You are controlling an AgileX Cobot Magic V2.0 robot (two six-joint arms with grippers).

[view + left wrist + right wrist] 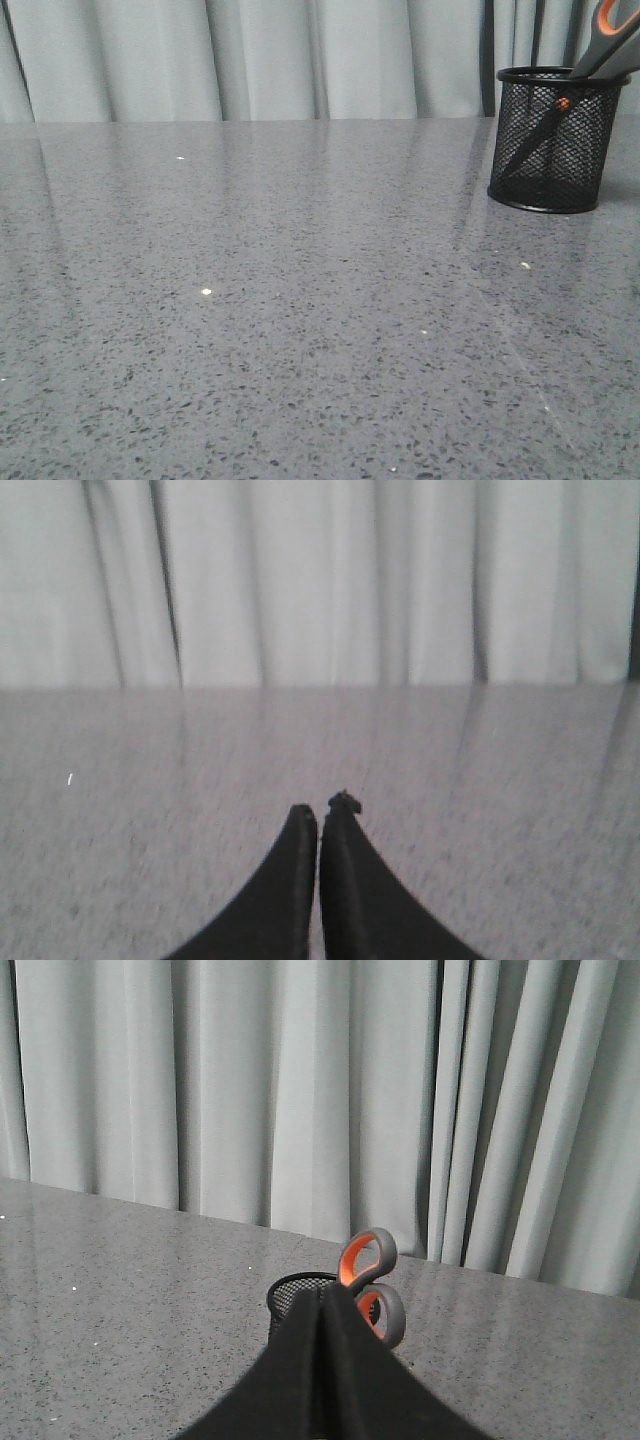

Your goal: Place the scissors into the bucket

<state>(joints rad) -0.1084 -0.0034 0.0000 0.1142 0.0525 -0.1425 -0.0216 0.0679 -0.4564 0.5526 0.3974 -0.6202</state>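
The black wire-mesh bucket (553, 140) stands at the far right of the table. The scissors (604, 35) stand in it, blades down, grey and orange handles sticking out over the rim and leaning right; the orange pivot dot shows through the mesh. In the right wrist view the bucket (292, 1293) and the scissors (370, 1270) sit just beyond my right gripper (326, 1296), which is shut and empty, apart from them. My left gripper (320, 812) is shut and empty over bare table. Neither gripper shows in the front view.
The grey speckled table (300, 300) runs back to a pale curtain (250, 55) behind its far edge. A few small white specks (206, 292) lie on the surface.
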